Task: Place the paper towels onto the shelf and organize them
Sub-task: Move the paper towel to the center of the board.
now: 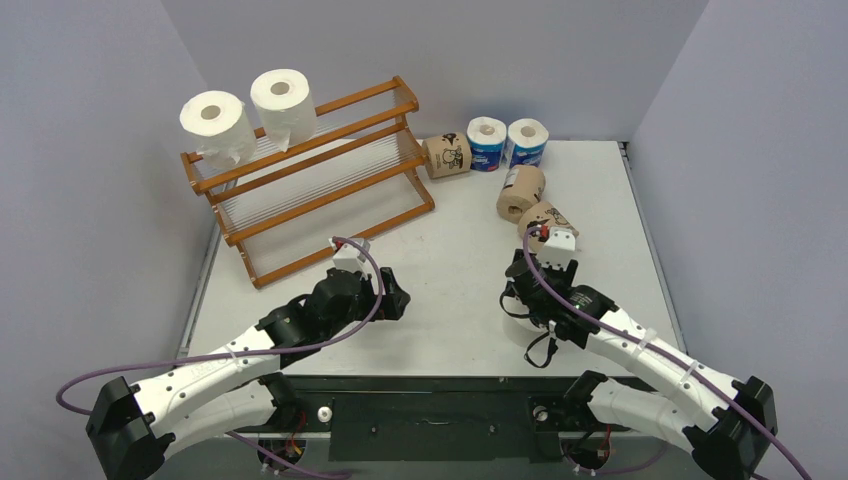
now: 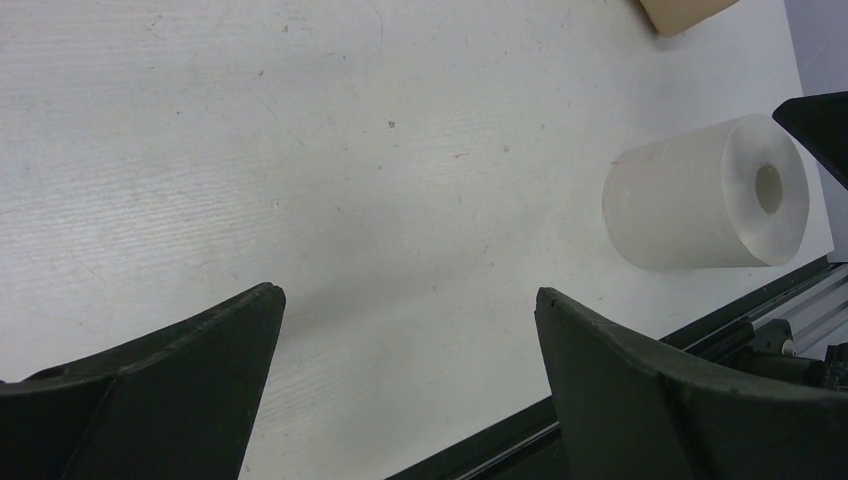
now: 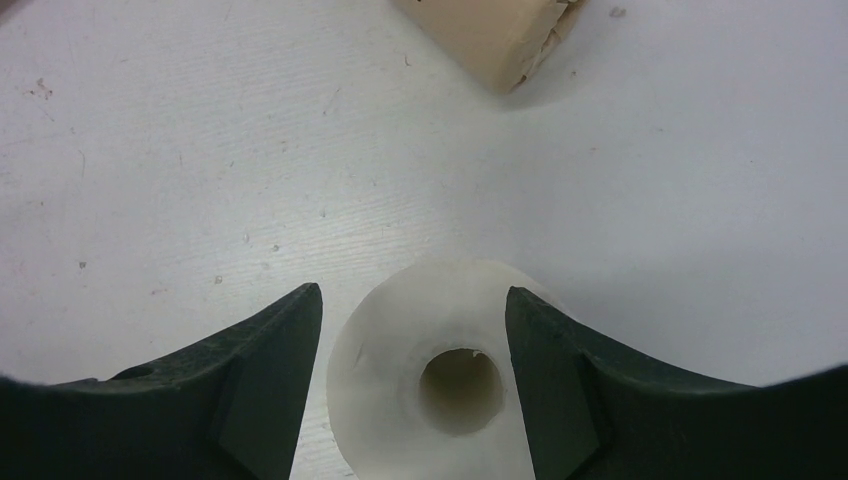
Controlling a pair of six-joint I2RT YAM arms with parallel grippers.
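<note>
The left gripper (image 2: 407,292) gapes empty while the right gripper (image 3: 412,292) brackets the white roll (image 3: 380,330) at bottom centre, not yet gripped, and too shallow a hold could let it slip and roll away.

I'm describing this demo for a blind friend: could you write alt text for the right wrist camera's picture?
A white paper towel roll lies on its side on a white table, hollow core toward the camera, between the two dark fingers of the right gripper. A brown roll pokes in at the top edge.
</note>
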